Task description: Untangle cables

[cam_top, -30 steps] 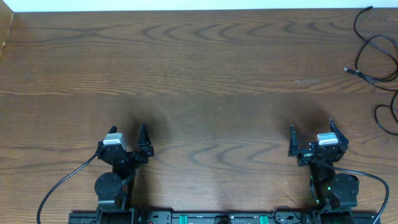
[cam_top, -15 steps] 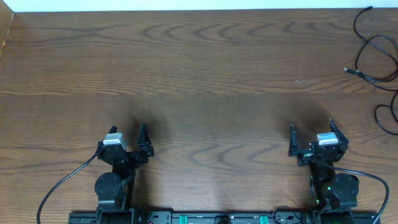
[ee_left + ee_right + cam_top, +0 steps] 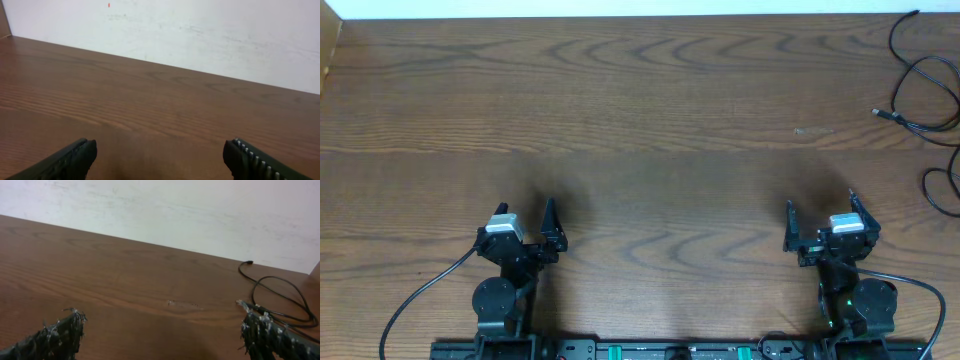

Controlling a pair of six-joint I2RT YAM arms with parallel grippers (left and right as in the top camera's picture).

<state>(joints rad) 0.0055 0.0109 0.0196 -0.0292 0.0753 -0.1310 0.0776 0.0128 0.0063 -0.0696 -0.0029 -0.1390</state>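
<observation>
Thin black cables (image 3: 926, 72) lie in loose loops at the far right corner of the wooden table, one small plug end (image 3: 878, 114) pointing left. The right wrist view catches the same cables (image 3: 280, 300) ahead and to the right. My left gripper (image 3: 526, 218) rests near the front edge at the left, open, nothing between its fingers (image 3: 75, 157). My right gripper (image 3: 820, 213) sits near the front edge at the right, open wide and empty, well short of the cables. No white cord shows.
The brown table (image 3: 640, 130) stretches to a white wall (image 3: 200, 35) at the back. Thicker black wires (image 3: 420, 295) curve outward from the grippers' wrists to the front edge. A faint pale scuff (image 3: 812, 131) marks the wood left of the cables.
</observation>
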